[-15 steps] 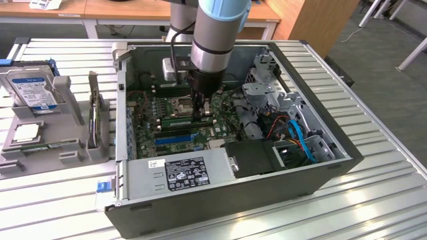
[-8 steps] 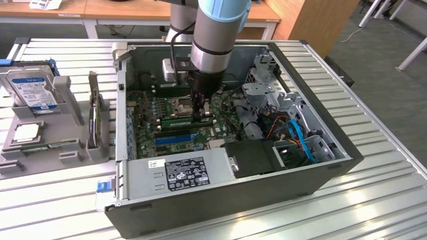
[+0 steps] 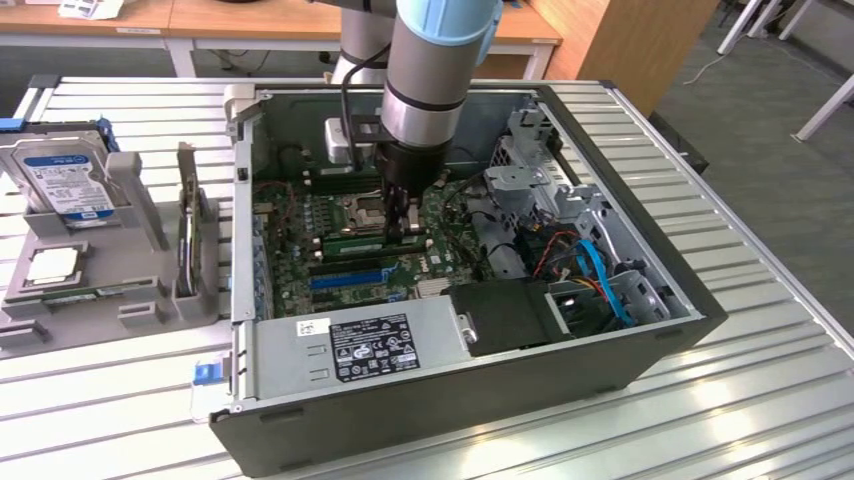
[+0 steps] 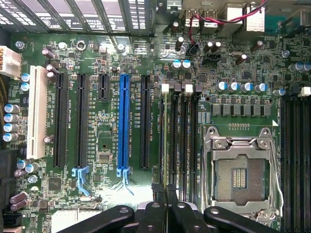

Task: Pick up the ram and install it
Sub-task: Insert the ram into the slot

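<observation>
Holding the gripper (image 3: 400,228) (image 4: 165,194), fingers pressed together, at the top edge of the ram (image 3: 360,241) (image 4: 165,141), upright in the memory slot just beside the CPU socket (image 3: 354,207) (image 4: 240,174). Pickup evidently done; full seating and latching unconfirmed.

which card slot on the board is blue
The blue slot flanked by a short black slot and a long black slot; others are black or white.

Slatted metal worktop (image 3: 747,380) carried open computer case (image 3: 441,440) at centre; grey holder block (image 3: 134,310) just beside it, toward exterior view's left.
</observation>
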